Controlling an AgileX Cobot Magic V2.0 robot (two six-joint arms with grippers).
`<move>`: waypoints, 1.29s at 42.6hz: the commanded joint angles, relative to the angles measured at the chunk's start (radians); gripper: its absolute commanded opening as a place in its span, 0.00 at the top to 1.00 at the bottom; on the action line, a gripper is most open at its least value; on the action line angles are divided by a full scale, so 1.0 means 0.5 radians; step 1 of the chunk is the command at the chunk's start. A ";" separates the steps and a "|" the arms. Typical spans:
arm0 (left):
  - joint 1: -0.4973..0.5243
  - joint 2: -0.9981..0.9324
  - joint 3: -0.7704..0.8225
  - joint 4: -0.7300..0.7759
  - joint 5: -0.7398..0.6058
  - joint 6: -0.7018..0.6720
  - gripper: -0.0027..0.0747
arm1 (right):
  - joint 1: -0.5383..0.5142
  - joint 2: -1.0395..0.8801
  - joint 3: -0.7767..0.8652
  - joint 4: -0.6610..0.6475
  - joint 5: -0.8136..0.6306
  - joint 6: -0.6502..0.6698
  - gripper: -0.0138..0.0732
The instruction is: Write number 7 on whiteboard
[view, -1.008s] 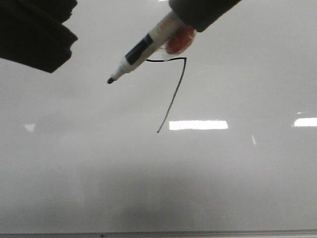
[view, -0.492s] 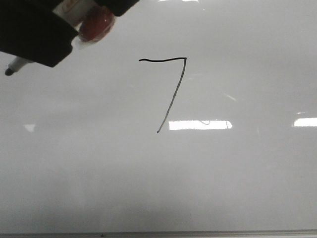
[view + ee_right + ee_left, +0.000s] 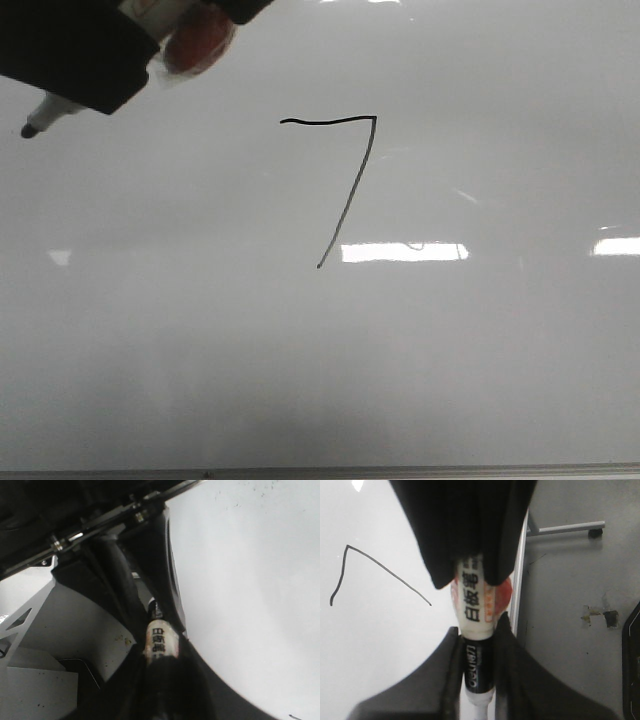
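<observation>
At the far left of your front view, the white-barrelled marker with a black tip (image 3: 40, 119) pokes out from the black left gripper (image 3: 479, 630), whose fingers are clamped snugly on its barrel. The tip sits well clear of the ink, probably so nothing smears. Toward the centre, the thin black hand-drawn number 7 (image 3: 345, 175) stands complete on the glossy pale grey whiteboard (image 3: 480, 360). The right gripper (image 3: 161, 652) seems closed on the same marker (image 3: 161, 641), at its other end.
</observation>
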 commanded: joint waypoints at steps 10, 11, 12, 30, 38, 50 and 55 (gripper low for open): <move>-0.017 -0.029 -0.073 -0.027 -0.147 -0.002 0.99 | 0.001 -0.112 -0.056 0.138 -0.170 -0.023 0.08; -0.013 -0.029 -0.073 -0.027 -0.147 -0.002 0.99 | 0.000 -0.128 -0.056 0.138 -0.172 -0.020 0.08; -0.003 -0.029 -0.073 -0.027 -0.147 -0.002 0.99 | -0.002 -0.143 -0.056 0.138 -0.175 -0.016 0.09; 0.731 -0.029 -0.070 -0.027 -0.030 -0.534 0.99 | -0.664 -0.837 0.588 0.048 -0.471 0.400 0.27; 1.377 -0.029 -0.062 -0.027 -0.035 -0.832 0.99 | -1.017 -1.345 1.120 0.086 -0.691 0.538 0.52; 1.955 -0.029 0.175 -0.187 -0.319 -0.844 0.99 | -1.093 -1.744 1.368 0.086 -0.704 0.538 0.93; 1.995 -0.020 0.329 -0.235 -0.577 -0.844 0.99 | -1.093 -1.759 1.368 0.088 -0.712 0.538 0.92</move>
